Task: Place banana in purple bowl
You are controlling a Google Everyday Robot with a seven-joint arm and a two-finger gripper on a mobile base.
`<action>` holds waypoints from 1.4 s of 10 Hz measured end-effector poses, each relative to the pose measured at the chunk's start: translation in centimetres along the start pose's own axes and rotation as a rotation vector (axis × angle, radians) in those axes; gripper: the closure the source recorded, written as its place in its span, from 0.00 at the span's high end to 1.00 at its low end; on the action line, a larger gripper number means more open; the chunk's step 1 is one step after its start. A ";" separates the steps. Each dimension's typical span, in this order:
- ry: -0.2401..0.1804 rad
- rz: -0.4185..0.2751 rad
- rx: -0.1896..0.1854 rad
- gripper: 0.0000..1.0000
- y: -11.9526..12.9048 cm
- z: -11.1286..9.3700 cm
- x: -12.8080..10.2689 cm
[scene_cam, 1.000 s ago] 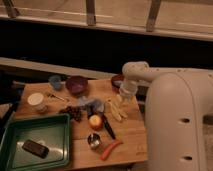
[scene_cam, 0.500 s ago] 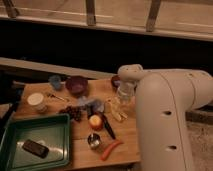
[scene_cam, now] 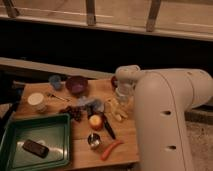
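- Gripper: one, carried on the bulky white arm at the table's 2 o'clock side and positioned just over the banana's far end. The jaws are spread wide and nothing is gripped.
- Banana: one, pale yellow, elongated with splayed strips. It is laid flat on the table at 4 o'clock from the purple bowl, well apart from it.
- Purple bowl: one, round, dark and smooth, set at the table's 12 o'clock edge.
- Blue cup: one, small, placed just beside the bowl at its 9 o'clock.
- Table: wooden, light brown and flat-topped.
- Green tray: one, rectangular and rimmed, at 8 o'clock. One dark block is held inside it.
- Orange fruit: one, round, near the banana at its 8 o'clock.
- Orange-red stick: one, carrot-like, at the 5 o'clock edge.
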 end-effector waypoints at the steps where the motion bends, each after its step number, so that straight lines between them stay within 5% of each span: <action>1: 0.003 0.002 -0.008 0.60 0.0 0.1 0.0; 3: 0.002 0.005 -0.024 0.51 0.0 0.2 0.2; 8: 0.018 -0.010 -0.053 0.03 0.5 1.1 0.2; 11: -0.015 -0.007 -0.050 0.00 0.2 0.1 0.1; 14: -0.109 -0.015 -0.006 0.00 -0.1 -5.3 -0.8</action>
